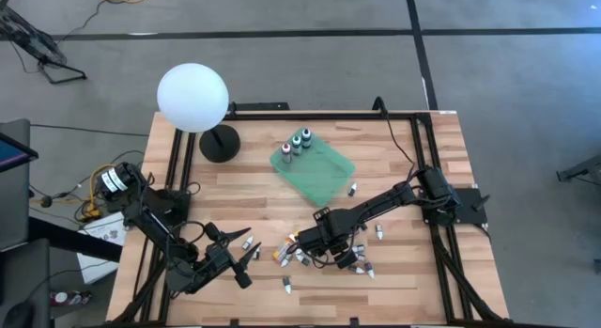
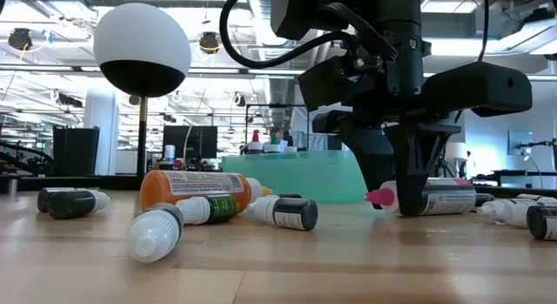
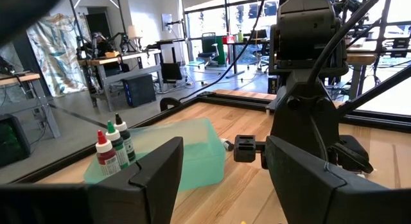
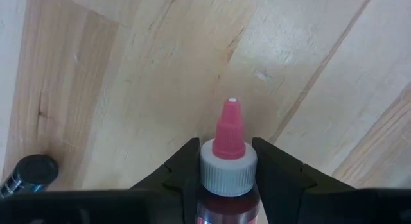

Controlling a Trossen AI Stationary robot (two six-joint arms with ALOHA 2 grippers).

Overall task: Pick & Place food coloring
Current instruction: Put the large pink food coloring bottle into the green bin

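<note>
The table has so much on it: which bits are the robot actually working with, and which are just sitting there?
Part of the job:
- pink-tipped bottle between the right tool fingers
- loose bottles lying on the wood
- three bottles standing in the green tray

Just there:
- white globe lamp
- left tool, waiting open

pale wood-plank table (image 4: 115,76), matt; translucent green plastic tray (image 3: 199,147); glossy plastic pink-tipped bottle (image 4: 228,153).
</note>
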